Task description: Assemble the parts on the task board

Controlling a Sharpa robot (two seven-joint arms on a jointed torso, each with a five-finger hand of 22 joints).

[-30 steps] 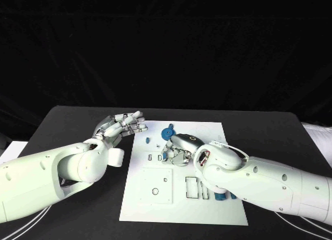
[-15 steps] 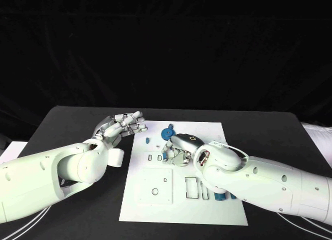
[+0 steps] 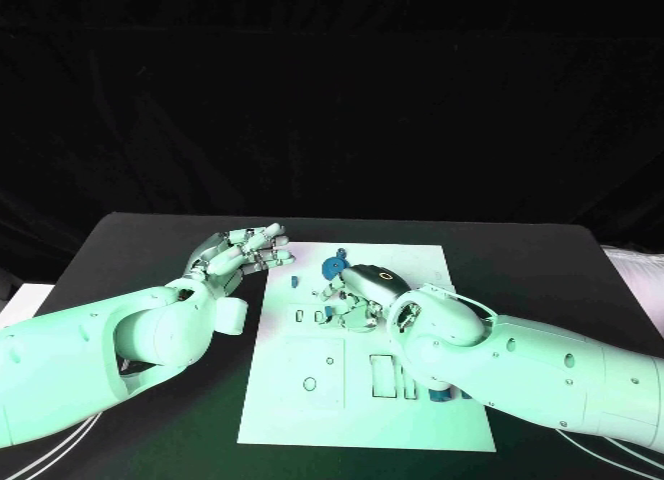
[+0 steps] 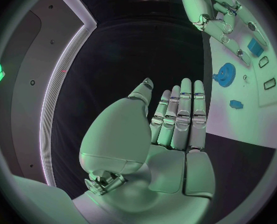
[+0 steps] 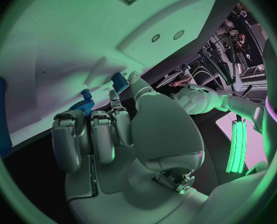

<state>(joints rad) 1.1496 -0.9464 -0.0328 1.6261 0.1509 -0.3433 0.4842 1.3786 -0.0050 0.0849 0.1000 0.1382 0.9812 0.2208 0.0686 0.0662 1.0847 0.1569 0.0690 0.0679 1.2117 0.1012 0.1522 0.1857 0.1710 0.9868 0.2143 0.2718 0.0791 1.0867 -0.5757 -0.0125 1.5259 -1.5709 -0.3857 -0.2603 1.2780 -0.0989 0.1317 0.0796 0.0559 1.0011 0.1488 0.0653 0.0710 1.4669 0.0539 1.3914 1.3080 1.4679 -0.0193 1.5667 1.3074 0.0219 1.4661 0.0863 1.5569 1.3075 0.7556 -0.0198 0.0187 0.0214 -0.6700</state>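
A: White was the board (image 3: 419, 262), flat on the black tabletop (image 3: 145, 240), between the two arms.

B: And the left robot hand (image 3: 243, 252)?

A: It was raised beside the board's left edge, over the tabletop. Its fingers (image 4: 183, 115) were straight and side by side, and it held nothing.

B: Where were the parts?

A: One blue gear (image 3: 334, 267) lay near the far end of the board, just beside the right robot hand (image 3: 358, 298). A small blue piece (image 3: 296, 281) lay close to the left edge, and one more blue part (image 3: 442, 393) showed under the right forearm, near the slots. In the left wrist view the gear (image 4: 225, 75) and a small block (image 4: 236, 104) lay apart on the white plate.

B: Did the right one grasp something?

A: Its fingers (image 5: 91, 134) were bent down above the board next to the gear (image 5: 81, 106). If they pinched a part, I could not tell; the fingertips were hidden.
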